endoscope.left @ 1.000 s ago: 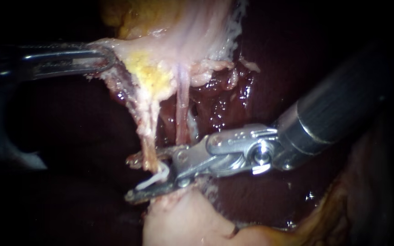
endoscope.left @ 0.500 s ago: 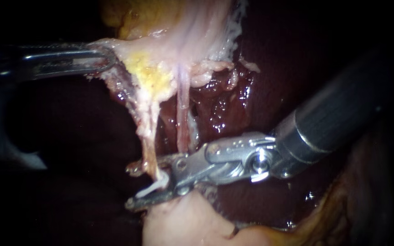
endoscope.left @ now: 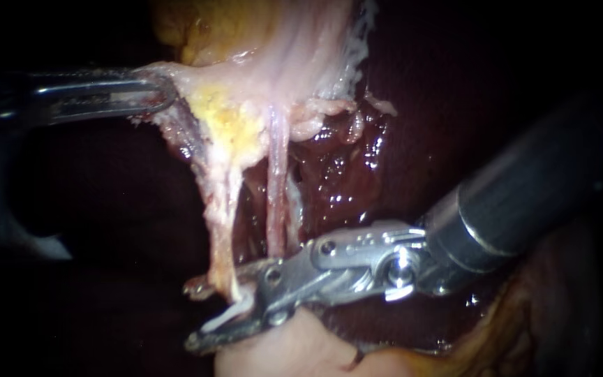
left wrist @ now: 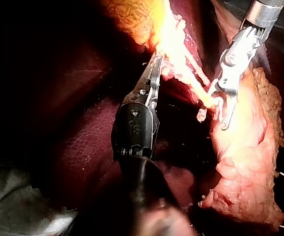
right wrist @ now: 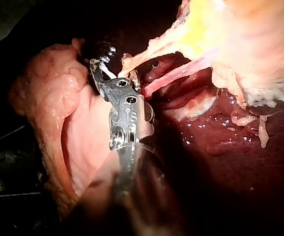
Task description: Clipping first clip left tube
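Left tube [endoscope.left: 226, 209]: a thin, pale, ragged strand. It hangs from the yellow fat under the gallbladder [endoscope.left: 294, 49] down toward the near pale tissue, left of the pinker right tube [endoscope.left: 277, 181]. The dark liver [endoscope.left: 343, 160] lies behind both.

My left instrument [endoscope.left: 160, 91]: jaws closed on the gallbladder's pale edge at upper left, drawing it leftward. The strand looks taut under this pull.

My right instrument [endoscope.left: 195, 314]: jaws standing apart, one on each side of the left tube's lower end. A gap shows between them. The white clip [endoscope.left: 230, 315] sits open in the jaws, just at the strand. Not yet squeezed, as far as I can see. The right wrist view shows the same: the strand crosses into the open jaws.

Handling, my judgement:
- The tube is soft, wet and nearly weightless, so it will flatten under the clip rather than resist.
- It is slippery and frayed at its lower end, where it could slide out of the jaws or tear if dragged sideways.
- Take it square across, on the cleaner stretch just above the frayed end, with the whole width inside the clip.
- Keep clear of the right tube, which runs just beside it.
- The traction must be steady and gentle, because the tube's attachment at the fat looks fragile.
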Robot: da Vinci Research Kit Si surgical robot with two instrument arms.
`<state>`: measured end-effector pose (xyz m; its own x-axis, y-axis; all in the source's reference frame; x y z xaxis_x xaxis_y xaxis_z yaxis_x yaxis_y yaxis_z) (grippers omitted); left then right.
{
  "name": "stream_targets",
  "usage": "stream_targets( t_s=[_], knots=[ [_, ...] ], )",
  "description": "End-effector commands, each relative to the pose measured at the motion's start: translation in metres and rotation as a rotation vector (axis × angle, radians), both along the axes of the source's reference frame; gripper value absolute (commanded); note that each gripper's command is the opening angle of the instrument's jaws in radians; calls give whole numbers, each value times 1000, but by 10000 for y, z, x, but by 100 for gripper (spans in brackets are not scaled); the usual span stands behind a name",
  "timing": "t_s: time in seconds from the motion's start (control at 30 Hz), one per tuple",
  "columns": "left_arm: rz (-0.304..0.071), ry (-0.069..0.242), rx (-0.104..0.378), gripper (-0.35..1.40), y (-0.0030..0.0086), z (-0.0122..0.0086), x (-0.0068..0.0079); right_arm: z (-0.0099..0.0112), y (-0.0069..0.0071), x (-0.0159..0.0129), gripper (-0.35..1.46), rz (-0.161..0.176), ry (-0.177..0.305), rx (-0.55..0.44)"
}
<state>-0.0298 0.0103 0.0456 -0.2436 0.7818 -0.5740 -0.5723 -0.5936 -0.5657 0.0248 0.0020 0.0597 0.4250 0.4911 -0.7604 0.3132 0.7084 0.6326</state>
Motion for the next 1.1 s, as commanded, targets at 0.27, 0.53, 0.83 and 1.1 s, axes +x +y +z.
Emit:
stream_targets(
  t_s=[0.27,0.53,0.83,1.1],
  knots=[
    [0,0,0,-35,0,0,0,-4,-2,2,38,3,6,7],
    [0,0,0,-35,0,0,1,-5,-1,3,36,8,-1,24],
    [0,0,0,-35,0,0,1,-2,2,3,4,17,-22,58],
    [0,0,0,-35,0,0,1,2,4,0,-35,21,-34,78]
  ],
)
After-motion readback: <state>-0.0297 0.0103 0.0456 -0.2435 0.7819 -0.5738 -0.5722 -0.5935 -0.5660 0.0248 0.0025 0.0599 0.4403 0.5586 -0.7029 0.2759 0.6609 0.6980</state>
